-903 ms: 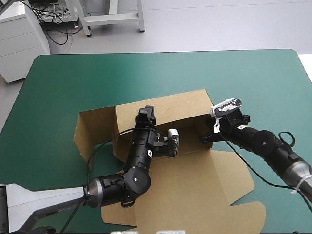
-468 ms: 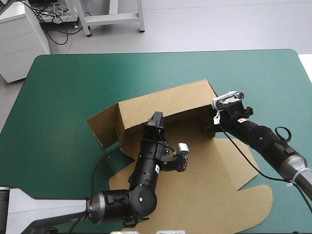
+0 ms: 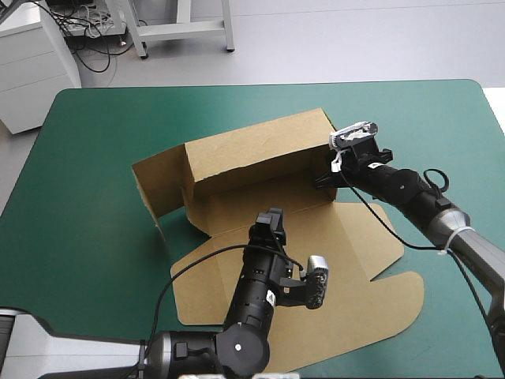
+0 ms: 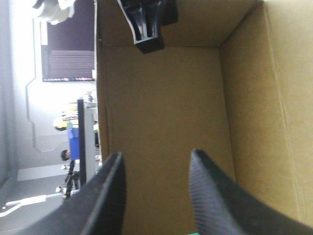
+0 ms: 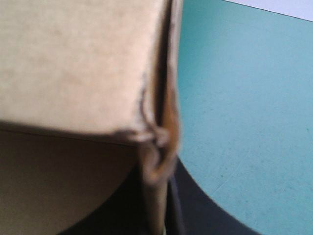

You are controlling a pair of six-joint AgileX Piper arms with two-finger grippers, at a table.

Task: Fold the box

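The box (image 3: 252,158), a cut sheet of matte brown corrugated board, lies mid-table on the teal-green cover (image 3: 95,134). Its long back wall and one end flap are raised, and the round-cornered lid lies flat toward the near edge. Only the right wrist view shows the wall's layered, frayed corner edge, pinched between the black fingers (image 5: 200,210) of the right gripper (image 3: 325,180). The left gripper (image 3: 274,219), fingers spread, hovers over the box floor, pointing at the back wall.

box (image 3: 252,154) wall upright mid-table, far table (image 3: 237,110) open
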